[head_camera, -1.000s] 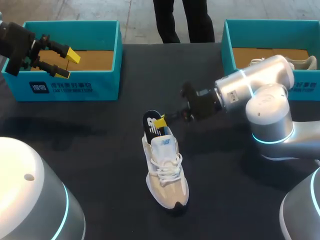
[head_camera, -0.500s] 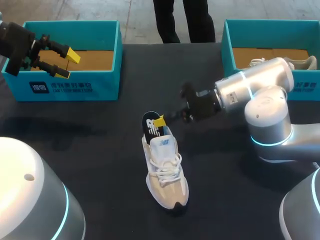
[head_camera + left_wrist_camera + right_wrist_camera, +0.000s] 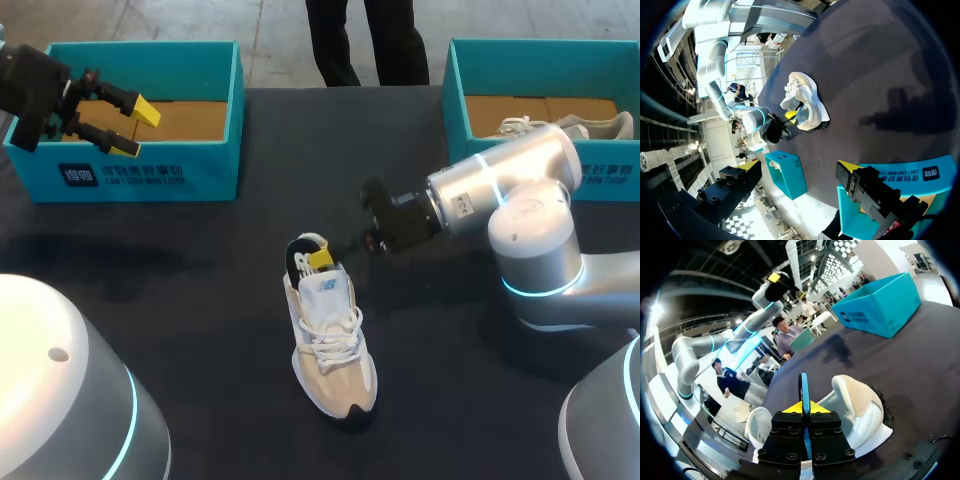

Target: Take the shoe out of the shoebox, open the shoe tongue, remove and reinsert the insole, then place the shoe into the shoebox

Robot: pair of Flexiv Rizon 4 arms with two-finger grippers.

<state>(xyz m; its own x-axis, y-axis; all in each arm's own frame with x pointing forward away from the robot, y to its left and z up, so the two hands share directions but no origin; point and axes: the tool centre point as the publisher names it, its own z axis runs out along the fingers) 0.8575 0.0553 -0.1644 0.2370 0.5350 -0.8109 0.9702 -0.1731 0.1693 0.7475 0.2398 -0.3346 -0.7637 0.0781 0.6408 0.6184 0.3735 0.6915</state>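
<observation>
Right wrist view: the right gripper (image 3: 804,409) is clamping the thin dark-blue insole (image 3: 803,385) edge-on, apparently for feeding into the cream lace-up sneaker (image 3: 860,400). The left gripper (image 3: 135,128) is hovering aside, fingers spread

head: high behind, looking down | left wrist: far, facing shoe (image 3: 802,102) | right wrist: close over it | shared: shoe

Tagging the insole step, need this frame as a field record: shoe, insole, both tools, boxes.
shoe: on the table between the boxes, upright on its sole, toe toward the robot
insole: on edge at the heel opening, partly inside the shoe
right tool: shut on the insole's upper edge
left tool: open, empty, over the left shoebox
left shoebox: no shoe visible inside
right shoebox: holds another shoe
</observation>
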